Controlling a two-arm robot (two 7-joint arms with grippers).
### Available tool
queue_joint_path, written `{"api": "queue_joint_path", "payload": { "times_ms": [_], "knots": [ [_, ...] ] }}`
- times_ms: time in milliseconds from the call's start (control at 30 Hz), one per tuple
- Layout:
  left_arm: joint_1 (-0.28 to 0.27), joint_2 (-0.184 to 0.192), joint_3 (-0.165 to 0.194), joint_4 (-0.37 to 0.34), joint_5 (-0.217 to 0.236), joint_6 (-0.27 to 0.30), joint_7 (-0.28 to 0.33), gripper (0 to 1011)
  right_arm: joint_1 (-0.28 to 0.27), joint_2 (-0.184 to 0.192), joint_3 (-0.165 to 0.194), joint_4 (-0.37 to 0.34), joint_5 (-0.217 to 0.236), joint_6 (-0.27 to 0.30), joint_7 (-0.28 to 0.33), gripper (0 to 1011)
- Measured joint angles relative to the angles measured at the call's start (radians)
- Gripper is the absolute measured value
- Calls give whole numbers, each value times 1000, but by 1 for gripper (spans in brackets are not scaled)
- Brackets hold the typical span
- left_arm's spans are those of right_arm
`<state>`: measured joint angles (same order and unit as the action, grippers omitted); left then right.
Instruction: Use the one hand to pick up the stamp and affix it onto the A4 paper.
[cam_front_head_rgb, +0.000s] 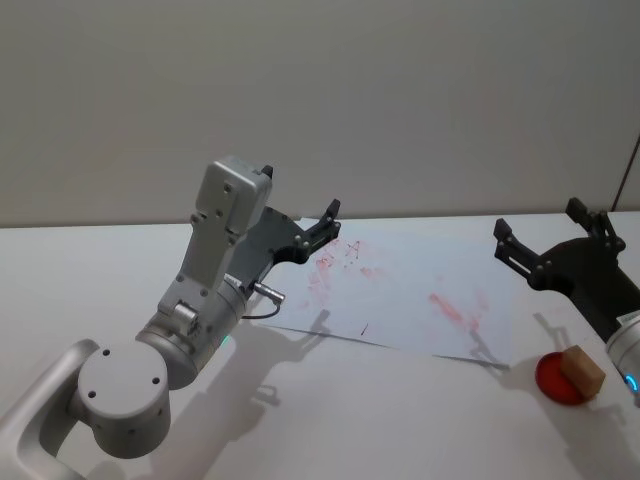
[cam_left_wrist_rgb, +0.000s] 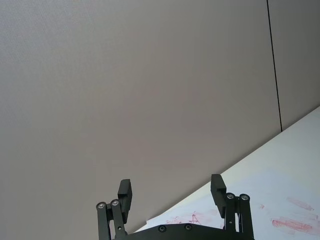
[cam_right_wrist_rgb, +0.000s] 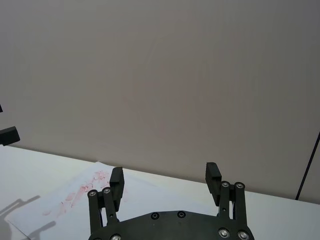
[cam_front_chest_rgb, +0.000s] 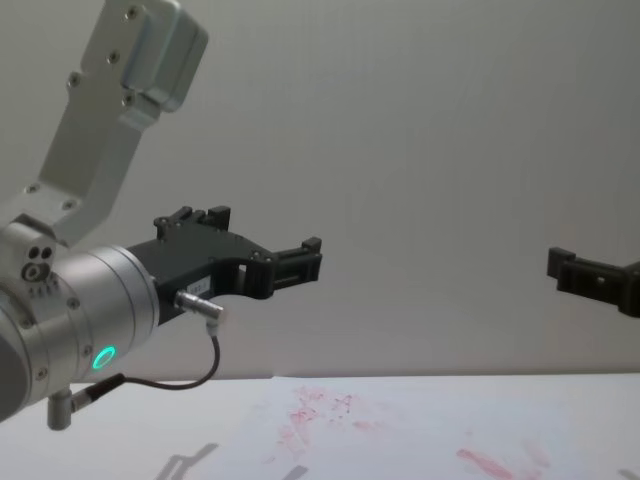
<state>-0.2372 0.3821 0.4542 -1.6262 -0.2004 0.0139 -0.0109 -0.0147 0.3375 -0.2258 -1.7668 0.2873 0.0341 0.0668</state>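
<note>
Item: stamp (cam_front_head_rgb: 582, 372), seated on red pad (cam_front_head_rgb: 550, 386). Right gripper (cam_front_head_rgb: 540, 224), fingers spread and empty, to be lowered squarely over it. Left gripper (cam_left_wrist_rgb: 170, 183), likewise spread, held near A4 paper (cam_front_head_rgb: 420, 290).

Behind the work you see a plain, matte grey-beige wall (cam_front_head_rgb: 400, 100), unbroken except for one thin dark vertical line (cam_left_wrist_rgb: 273, 65) toward the right, which runs down to the table's far edge; whether it is a seam or a cable you cannot tell. The white tabletop (cam_front_head_rgb: 90, 270) spans the full width of the head view and meets the wall in a straight edge, showing in the chest view as a low pale band. The light is even and diffuse, and soft grey shadows (cam_front_head_rgb: 270, 350) lie on the near part of the tabletop.
</note>
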Motion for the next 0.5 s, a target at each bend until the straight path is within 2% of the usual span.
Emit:
{"api": "queue_joint_path", "payload": {
  "times_ms": [500],
  "knots": [
    [0,0,0,0,0,0,0,1001,0,0,0,0,0,0,0,1001]
  ]
}}
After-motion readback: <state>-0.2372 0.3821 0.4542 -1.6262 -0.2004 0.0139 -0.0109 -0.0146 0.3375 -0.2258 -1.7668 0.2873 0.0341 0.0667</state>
